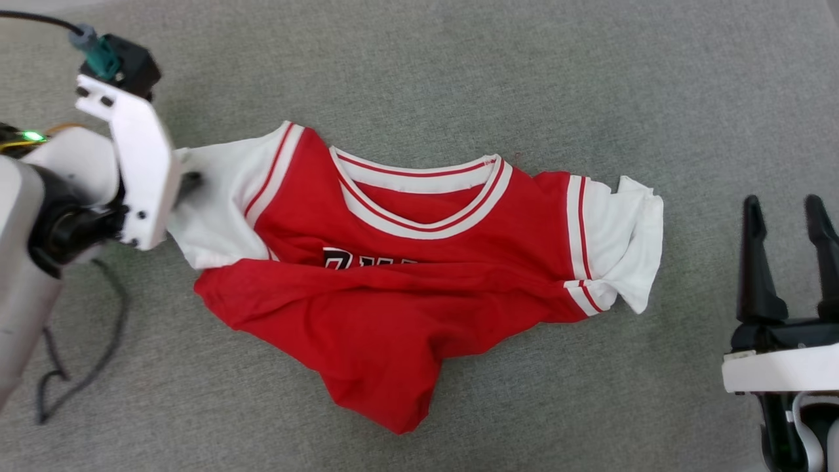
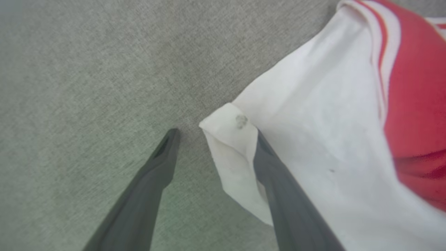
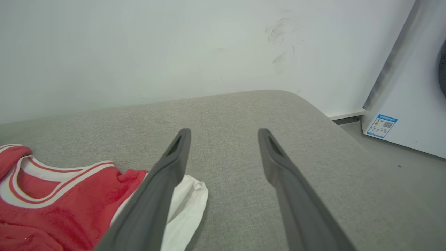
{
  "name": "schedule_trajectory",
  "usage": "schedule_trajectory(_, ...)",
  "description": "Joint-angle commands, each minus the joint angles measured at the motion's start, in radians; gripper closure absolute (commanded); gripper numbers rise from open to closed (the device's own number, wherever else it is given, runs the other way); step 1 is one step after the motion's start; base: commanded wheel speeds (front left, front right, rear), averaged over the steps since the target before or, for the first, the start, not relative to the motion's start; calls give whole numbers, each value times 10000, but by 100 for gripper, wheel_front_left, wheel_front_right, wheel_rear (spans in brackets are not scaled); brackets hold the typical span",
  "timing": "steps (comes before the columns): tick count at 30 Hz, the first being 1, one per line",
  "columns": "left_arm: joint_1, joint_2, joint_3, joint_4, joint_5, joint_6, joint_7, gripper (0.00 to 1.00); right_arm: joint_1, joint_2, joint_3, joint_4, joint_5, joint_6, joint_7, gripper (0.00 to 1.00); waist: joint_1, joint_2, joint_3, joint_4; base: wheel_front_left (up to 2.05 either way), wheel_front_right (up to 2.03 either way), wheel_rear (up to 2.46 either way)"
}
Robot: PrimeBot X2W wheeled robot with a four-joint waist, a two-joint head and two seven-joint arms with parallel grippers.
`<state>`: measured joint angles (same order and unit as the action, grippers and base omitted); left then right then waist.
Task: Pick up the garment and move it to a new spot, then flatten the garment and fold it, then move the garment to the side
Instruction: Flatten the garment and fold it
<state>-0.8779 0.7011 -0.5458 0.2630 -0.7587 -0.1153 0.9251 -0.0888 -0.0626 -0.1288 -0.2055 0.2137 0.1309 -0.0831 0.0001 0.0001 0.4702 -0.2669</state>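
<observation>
The garment (image 1: 393, 288), a red jersey with white sleeves and striped trim, lies crumpled on the grey padded surface (image 1: 524, 78), its hem folded up over the dark print. My left gripper (image 1: 187, 180) is at the end of the garment's left sleeve, mostly hidden behind its white wrist bracket. In the left wrist view the left gripper (image 2: 216, 132) is open, the folded corner of the white sleeve (image 2: 230, 139) lies between the fingers, and one finger (image 2: 278, 181) lies against the sleeve. My right gripper (image 1: 783, 203) stands open and empty to the right of the other sleeve (image 3: 188, 205).
A dark cable (image 1: 78, 367) loops on the surface at the lower left. In the right wrist view the padded surface (image 3: 244, 115) ends in a rounded corner before a white wall (image 3: 174, 45), with a white appliance (image 3: 411, 104) on the floor beyond.
</observation>
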Motion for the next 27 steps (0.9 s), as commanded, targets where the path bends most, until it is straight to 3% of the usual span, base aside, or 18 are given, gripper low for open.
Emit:
schedule_trajectory(1, -115, 256, -261, 151, 328, -52, 73, 0, -227, 69, 84, 13, 81, -3, -135, 0, -1, -1, 87, -90, 0, 0, 0)
schedule_trajectory(5, 18, 356, -520, 545, 469, -66, -7, 0, -264, 114, 335, 66, 14, -3, -231, 0, -1, -1, 149, -170, 0, 0, 0)
schedule_trajectory(10, 479, 16, -647, 887, 17, -99, -102, 3, -275, 122, 387, 141, -57, -3, -219, 0, -1, -1, 224, -150, 0, 0, 0)
schedule_trajectory(11, 595, -93, -644, 920, -138, -108, -106, 60, -281, 125, 364, 152, -71, -3, -210, 0, -1, -1, 222, -130, 0, 0, 0)
schedule_trajectory(12, 659, -185, -638, 906, -227, -115, -171, 100, -290, 126, 329, 163, -94, -5, -192, 0, -1, -1, 211, -101, 0, 0, 0)
schedule_trajectory(18, 645, -301, -226, 907, -107, -15, -1578, 100, -165, -217, 352, 288, -191, -5, 421, 0, -1, -1, -185, 303, 0, 0, 0)
schedule_trajectory(23, 588, -247, 39, 599, 0, -47, -2632, 100, -188, -942, 486, 401, 30, -5, 1536, 0, -1, -1, -643, 672, 0, 0, 0)
schedule_trajectory(27, 833, -98, 216, 17, 90, -45, -3463, 100, -158, -1921, 755, 412, 298, -5, 3257, 0, -1, -1, -1035, 1096, 0, 0, 0)
